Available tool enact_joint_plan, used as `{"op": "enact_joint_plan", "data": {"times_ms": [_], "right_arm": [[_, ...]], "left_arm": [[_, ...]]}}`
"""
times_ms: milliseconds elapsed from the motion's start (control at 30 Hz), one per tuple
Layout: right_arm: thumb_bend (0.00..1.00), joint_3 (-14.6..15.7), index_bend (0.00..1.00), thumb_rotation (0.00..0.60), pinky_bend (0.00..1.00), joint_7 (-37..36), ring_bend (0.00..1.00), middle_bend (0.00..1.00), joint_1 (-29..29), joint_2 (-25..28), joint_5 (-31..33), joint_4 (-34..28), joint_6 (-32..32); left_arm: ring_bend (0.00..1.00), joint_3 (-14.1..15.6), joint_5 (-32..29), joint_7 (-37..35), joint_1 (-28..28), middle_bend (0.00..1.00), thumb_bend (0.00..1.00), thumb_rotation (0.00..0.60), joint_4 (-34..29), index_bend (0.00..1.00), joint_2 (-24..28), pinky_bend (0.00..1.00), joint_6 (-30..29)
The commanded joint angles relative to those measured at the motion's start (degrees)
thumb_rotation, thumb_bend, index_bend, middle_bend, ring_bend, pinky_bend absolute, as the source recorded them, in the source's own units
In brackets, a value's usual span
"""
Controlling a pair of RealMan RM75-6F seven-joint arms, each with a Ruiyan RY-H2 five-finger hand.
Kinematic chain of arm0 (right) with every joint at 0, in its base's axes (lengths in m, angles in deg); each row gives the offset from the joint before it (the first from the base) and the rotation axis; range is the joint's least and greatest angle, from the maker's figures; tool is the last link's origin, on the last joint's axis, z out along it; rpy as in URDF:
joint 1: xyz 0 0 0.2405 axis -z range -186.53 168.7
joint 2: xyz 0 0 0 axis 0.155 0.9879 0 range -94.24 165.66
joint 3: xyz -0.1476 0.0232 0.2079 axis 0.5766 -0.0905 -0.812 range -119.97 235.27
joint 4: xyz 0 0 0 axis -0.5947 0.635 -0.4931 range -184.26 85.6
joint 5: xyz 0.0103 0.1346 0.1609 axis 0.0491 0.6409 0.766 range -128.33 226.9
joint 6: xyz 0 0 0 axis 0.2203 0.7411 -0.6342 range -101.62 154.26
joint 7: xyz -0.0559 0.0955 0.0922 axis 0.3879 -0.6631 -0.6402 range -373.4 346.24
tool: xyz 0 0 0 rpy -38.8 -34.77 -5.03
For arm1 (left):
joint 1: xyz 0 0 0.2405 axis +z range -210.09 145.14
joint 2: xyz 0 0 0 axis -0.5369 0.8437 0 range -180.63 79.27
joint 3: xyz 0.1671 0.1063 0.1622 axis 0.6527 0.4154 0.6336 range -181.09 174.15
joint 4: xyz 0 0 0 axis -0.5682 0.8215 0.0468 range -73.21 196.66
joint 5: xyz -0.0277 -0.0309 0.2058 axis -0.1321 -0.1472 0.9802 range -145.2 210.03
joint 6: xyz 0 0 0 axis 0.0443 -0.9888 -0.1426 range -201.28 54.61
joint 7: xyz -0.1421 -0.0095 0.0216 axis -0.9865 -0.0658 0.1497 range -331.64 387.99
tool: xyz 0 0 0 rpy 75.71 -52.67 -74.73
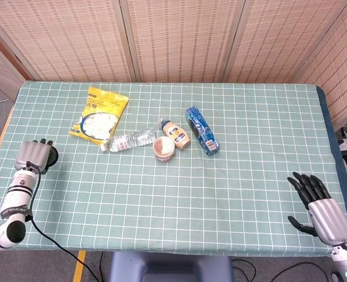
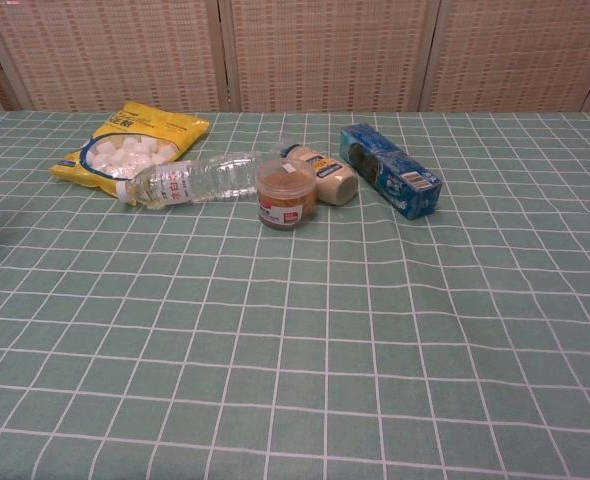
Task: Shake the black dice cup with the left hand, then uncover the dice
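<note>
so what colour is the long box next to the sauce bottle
Blue, with some white print; the long box shows best in the chest view.
</note>
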Motion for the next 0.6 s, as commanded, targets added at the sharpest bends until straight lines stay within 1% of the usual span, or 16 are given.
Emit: {"op": "enact_joint_plan", "data": {"times_ms": [33,100,233,300,367,400,433,500,567,600], "right_arm": [[0.15,0.1,0.0,0.6,0.0,0.19,0.0,0.0,-0.18,-0.16,-0.01,0.04,-0.46],[0.15,0.07,0.0,0.6,0.0,0.18,0.0,0.0,-0.24,-0.21,0.03,0.03,-0.55],[0.15,-0.13,0.0,0.6,0.0,0.15,0.0,0.0,-0.15,-0.34,0.32,0.15,-0.3],[0.15,-0.09,0.0,0.6,0.0,0.1,0.0,0.0,-0.15,-0.36,0.3,0.19,-0.33],[0.15,0.01,0.0,0.6,0.0,0.05,0.0,0.0,-0.24,-0.4,0.21,0.2,-0.56],[0.15,0.04,0.0,0.6,0.0,0.02,0.0,0.0,-0.26,-0.4,0.18,0.21,-0.6],[0.15,0.07,0.0,0.6,0.0,0.0,0.0,0.0,-0.28,-0.41,0.15,0.25,-0.67],[0.15,0.08,0.0,0.6,0.0,-0.01,0.0,0.0,-0.31,-0.41,0.12,0.21,-0.69],[0.15,0.03,0.0,0.6,0.0,-0.02,0.0,0.0,-0.31,-0.39,0.09,0.2,-0.57],[0.15,0.03,0.0,0.6,0.0,-0.06,0.0,0.0,-0.28,-0.39,0.1,0.22,-0.51]], "left_arm": [[0.58,0.5,10.79,-11.12,0.55,0.61,0.44,0.6,-4.01,0.6,-3.0,0.76,3.46],[0.58,-0.58,14.14,-15.96,1.53,0.61,0.44,0.6,-3.71,0.6,-2.52,0.76,5.48],[0.58,-4.11,22.14,-29.38,3.93,0.61,0.44,0.6,-3.53,0.6,-1.25,0.76,9.77],[0.58,-5.7,25.98,-35.68,5.18,0.62,0.44,0.6,-3.49,0.6,-0.9,0.76,10.77],[0.58,-8.08,30.62,-45.45,6.91,0.62,0.44,0.6,-3.55,0.6,-0.59,0.77,12.08],[0.58,-8.64,31.71,-47.98,7.33,0.62,0.44,0.6,-3.54,0.6,-0.49,0.77,12.42],[0.58,-9.71,33.77,-52.99,8.08,0.62,0.44,0.6,-3.51,0.6,-0.24,0.77,13.17],[0.58,-11.17,36.12,-60.33,8.9,0.62,0.44,0.6,-3.55,0.6,0.42,0.77,14.86],[0.58,-12.98,38.66,-69.21,9.73,0.62,0.44,0.6,-3.54,0.6,1.46,0.77,16.93],[0.58,-13.61,39.49,-72.35,10.06,0.62,0.44,0.6,-3.51,0.6,1.76,0.77,17.49]]}}
